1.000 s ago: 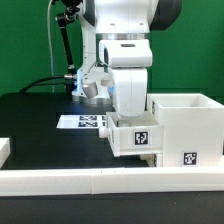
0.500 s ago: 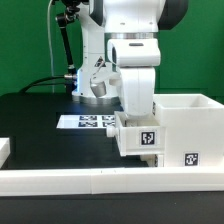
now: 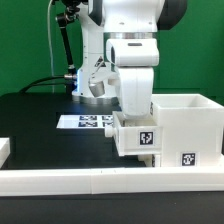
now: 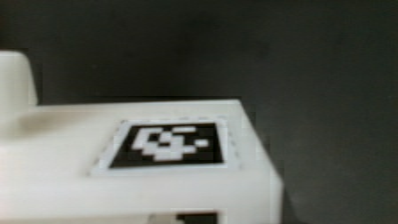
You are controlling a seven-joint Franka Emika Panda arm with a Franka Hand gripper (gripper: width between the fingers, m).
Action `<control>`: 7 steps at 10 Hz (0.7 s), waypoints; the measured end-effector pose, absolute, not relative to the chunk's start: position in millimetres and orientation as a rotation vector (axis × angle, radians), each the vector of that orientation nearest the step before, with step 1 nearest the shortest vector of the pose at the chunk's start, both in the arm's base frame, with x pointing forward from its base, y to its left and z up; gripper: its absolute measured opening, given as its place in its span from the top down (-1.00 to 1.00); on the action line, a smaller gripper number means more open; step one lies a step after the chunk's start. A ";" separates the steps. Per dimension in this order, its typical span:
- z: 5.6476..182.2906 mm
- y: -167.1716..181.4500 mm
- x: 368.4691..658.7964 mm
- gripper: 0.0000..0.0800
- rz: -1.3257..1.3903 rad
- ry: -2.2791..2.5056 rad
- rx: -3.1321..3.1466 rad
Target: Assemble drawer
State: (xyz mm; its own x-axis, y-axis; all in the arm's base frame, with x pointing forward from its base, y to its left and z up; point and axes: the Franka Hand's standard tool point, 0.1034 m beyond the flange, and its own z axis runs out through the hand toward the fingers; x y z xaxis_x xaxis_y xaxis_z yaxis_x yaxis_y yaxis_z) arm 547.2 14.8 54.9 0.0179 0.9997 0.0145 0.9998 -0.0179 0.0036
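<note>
A small white tray (image 3: 138, 139) with a black-and-white tag on its face is under my gripper (image 3: 136, 113), sticking out of the left side of the tall white box shell (image 3: 188, 124), as the exterior view shows it. My fingertips are hidden behind the tray's rim, and the tray travels with the hand. In the wrist view the tray's tagged white face (image 4: 169, 146) fills the lower left of the frame over the black table, and no fingers show clearly. The box shell stands with its opening to the left and carries a tag low on its front.
The long low white rail (image 3: 90, 180) runs along the front. The marker board (image 3: 84, 122) lies flat behind the tray. A white part (image 3: 5, 148) shows at the exterior view's left edge. Cables and a stand are at the back.
One second ago the arm and tray were farther toward the exterior view's left. They moved right, and have shifted slightly back left over the last half second.
</note>
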 end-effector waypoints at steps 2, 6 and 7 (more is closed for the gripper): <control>61.1 12.9 549.6 0.23 -0.011 -2.188 -2.244; 87.3 15.2 554.9 -0.59 -0.002 -2.194 -2.253; 93.5 9.7 556.8 -0.59 0.014 -2.204 -2.241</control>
State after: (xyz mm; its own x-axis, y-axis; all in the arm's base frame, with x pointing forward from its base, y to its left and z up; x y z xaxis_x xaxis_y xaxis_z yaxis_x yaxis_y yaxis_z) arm 556.8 9.7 93.5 0.0170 0.9998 -0.0074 0.9998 -0.0170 -0.0048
